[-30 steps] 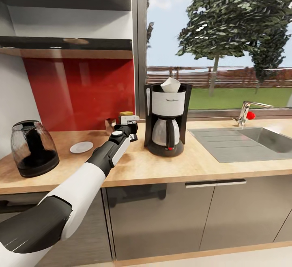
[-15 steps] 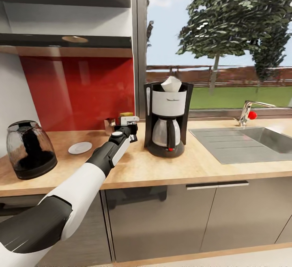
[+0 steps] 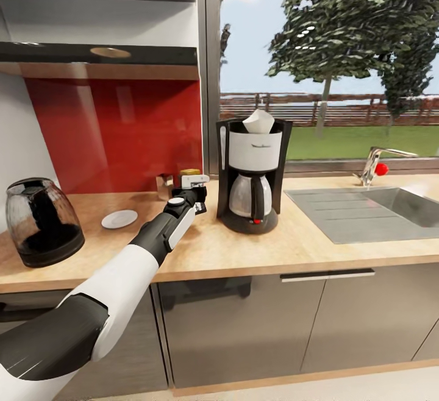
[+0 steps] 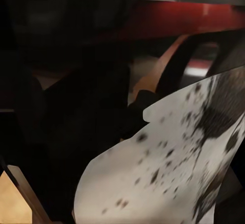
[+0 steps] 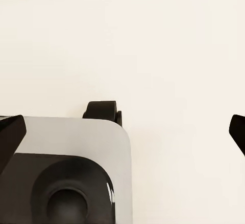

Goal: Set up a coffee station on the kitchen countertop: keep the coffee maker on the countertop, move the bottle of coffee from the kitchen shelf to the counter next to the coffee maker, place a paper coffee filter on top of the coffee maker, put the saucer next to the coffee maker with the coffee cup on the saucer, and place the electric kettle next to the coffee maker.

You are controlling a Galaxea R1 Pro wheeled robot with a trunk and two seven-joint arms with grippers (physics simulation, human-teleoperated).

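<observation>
A long wooden counter is seen under a big window. The coffee jar is held in the left gripper, shut around it, just beside the coffee maker. It seems the jar is being held still. Next, the jaws need to be opened gently.
</observation>
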